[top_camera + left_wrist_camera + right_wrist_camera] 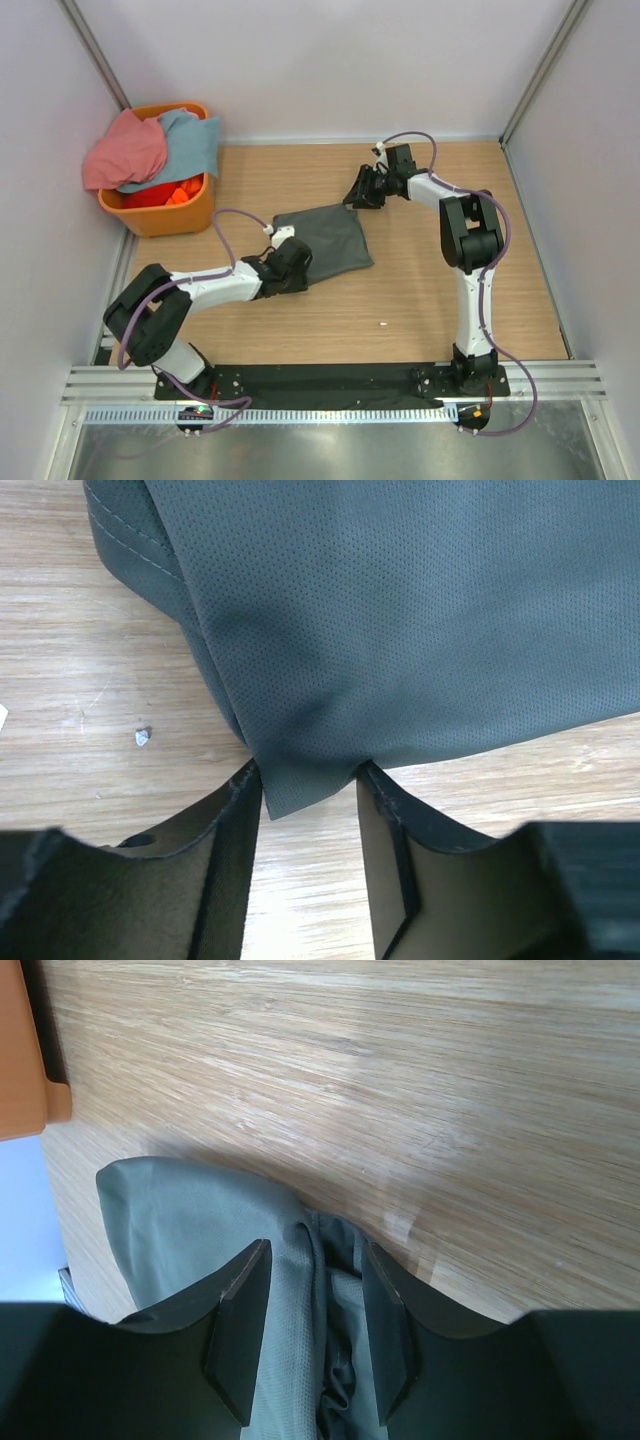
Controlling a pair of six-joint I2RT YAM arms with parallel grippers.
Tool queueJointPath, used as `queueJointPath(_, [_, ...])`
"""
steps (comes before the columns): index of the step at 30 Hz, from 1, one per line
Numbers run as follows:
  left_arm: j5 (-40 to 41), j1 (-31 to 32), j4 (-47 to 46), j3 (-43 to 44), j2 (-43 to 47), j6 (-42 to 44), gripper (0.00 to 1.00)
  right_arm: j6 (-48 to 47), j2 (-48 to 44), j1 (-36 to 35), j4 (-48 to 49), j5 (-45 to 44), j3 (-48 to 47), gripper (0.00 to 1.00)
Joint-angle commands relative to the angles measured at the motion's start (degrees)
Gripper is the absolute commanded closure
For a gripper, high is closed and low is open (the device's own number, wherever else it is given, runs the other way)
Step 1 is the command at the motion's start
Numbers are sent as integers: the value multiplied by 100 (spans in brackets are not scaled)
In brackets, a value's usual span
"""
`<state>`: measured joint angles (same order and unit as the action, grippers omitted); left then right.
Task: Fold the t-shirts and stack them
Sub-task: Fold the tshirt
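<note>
Top view, dark grey t-shirt: lies partly folded on the wooden table, near its middle, between the two arms.
Top view, left gripper: at the near left corner of this shirt.
Top view, right gripper: at the far right corner of it.
Top view, orange basket: in the far left corner, with a salmon-pink t-shirt and a light blue t-shirt hanging over its rim.
Left wrist view, left gripper: its fingers are closing on a corner of the dark grey t-shirt, which spreads away over the table. A small pale speck lies on the wood beside it.
Right wrist view, right gripper: its fingers are pressed on a bunched fold of the dark grey t-shirt. The orange basket shows at the upper left.
</note>
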<state>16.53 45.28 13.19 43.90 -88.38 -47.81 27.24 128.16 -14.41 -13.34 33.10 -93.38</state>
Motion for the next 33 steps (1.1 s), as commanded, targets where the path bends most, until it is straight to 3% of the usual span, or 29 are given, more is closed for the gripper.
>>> queueJointPath(1, [-10,25,-80,40,-206,-79,59,105,-212,-61,227,196,-136,53])
queueJointPath(7, [-36,25,-106,66,-311,-79,63,141,-72,-176,244,223,-224,61])
queueJointPath(12, [-1,25,-106,57,-311,-70,68,115,-80,-193,253,214,-154,74])
queueJointPath(16, [-1,25,-124,40,-347,-62,83,79,-115,-176,227,197,-136,87])
queueJointPath(17, [-1,16,-132,31,-347,-70,88,79,-133,-167,218,197,-136,96])
queueJointPath(18, [-1,25,-133,22,-347,-70,91,71,-142,-167,175,188,-154,98])
queueJointPath(19, [16,25,-133,22,-338,-70,99,53,-177,-150,131,170,-180,99])
queueJointPath(20, [16,25,-124,-4,-329,-62,100,1,-221,-141,61,101,-198,99])
queueJointPath(25, [78,25,-124,-118,-127,-88,100,-202,-581,-62,-291,-295,-259,99])
queueJointPath(33, [69,16,-141,-233,-57,-132,100,-211,-388,-26,-397,-357,-382,99])
